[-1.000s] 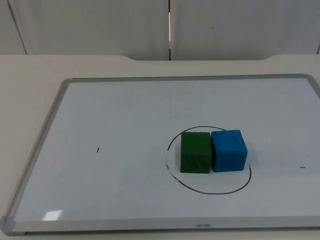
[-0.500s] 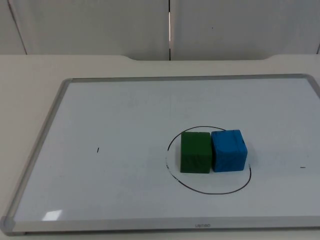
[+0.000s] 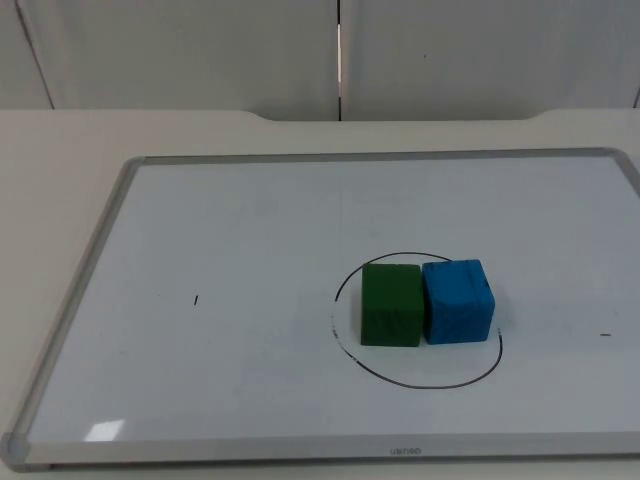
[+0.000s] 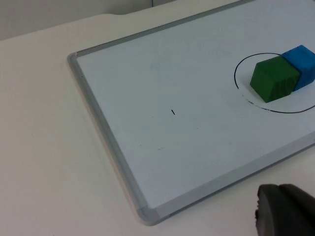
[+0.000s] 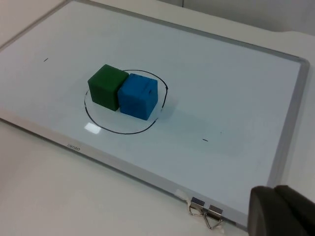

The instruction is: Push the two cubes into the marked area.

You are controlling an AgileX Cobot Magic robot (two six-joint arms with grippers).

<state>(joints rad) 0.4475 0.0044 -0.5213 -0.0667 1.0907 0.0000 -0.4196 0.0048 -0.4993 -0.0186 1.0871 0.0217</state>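
Observation:
A green cube (image 3: pixel 390 304) and a blue cube (image 3: pixel 458 300) stand side by side, touching, inside a black drawn circle (image 3: pixel 418 384) on the whiteboard (image 3: pixel 250 220). The blue cube's right side reaches close to the line. The left wrist view shows the green cube (image 4: pixel 273 78) and the blue cube (image 4: pixel 302 66) far off, with my left gripper (image 4: pixel 285 212) held back over the bare table beyond the board's near edge. My right gripper (image 5: pixel 281 212) waits off the board's corner, well away from the green cube (image 5: pixel 107 86) and the blue cube (image 5: pixel 139 96).
The whiteboard has a raised grey frame (image 3: pixel 85 290). Two short pen marks (image 3: pixel 196 299) (image 3: pixel 604 334) lie on it. Small metal binder clips (image 5: pixel 205 215) sit at the board's edge close to my right gripper. A grey partition wall (image 3: pixel 340 55) closes the table's far end.

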